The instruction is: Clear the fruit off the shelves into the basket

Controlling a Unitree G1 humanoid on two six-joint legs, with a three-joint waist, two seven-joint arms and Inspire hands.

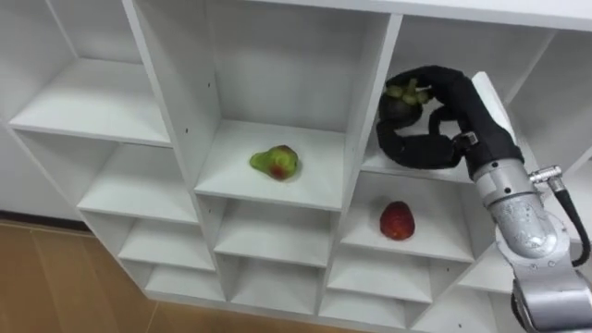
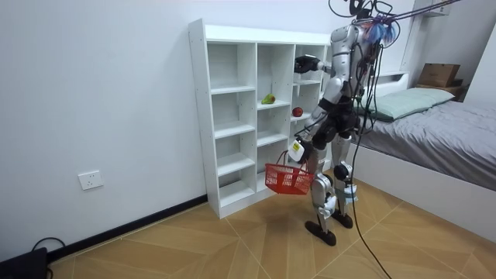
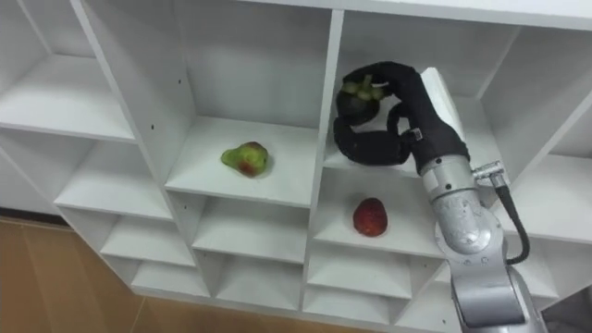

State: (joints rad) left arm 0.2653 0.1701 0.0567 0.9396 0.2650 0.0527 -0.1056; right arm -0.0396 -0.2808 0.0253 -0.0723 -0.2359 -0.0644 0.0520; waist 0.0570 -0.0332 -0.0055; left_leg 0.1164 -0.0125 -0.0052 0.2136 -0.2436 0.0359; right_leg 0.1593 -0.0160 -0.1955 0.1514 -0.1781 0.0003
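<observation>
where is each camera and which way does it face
left eye view: on the head, looking down into the shelf; shows the right hand and forearm, curled round a dark fruit.
right eye view: just beside it, facing the same way; same arm.
room view: off in the room, side-on to the whole robot at the shelf, basket hanging at its left hand.
shared: all three show the shelf, green fruit and red fruit.

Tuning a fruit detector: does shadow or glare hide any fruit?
Left eye view: even light, no glare; green-red fruit and red fruit stand out, dark fruit blends with the black right hand curled round it. Room view: shelves lightly shaded; red basket in left hand clear.
</observation>
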